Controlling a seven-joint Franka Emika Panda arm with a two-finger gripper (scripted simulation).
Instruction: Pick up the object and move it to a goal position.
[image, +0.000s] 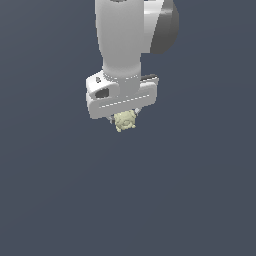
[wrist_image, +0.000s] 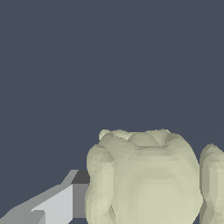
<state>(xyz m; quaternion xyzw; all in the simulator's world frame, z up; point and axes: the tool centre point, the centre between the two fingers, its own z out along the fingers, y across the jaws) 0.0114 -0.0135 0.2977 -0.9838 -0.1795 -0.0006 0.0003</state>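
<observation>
The object (image: 125, 120) is a small pale yellow-green lumpy blob, much narrower than the white gripper (image: 123, 118) above it. It sits right under the gripper's body, between the short fingers, which barely show. In the wrist view the object (wrist_image: 148, 179) fills the near part of the picture, and one grey finger (wrist_image: 57, 205) presses against its side. The other finger is hidden behind the object. The gripper is shut on the object. Whether it rests on the surface or hangs above it cannot be told.
A plain dark blue-grey surface (image: 200, 190) fills both views. The white arm (image: 125, 35) rises straight up from the gripper to the top edge of the exterior view. No other objects show.
</observation>
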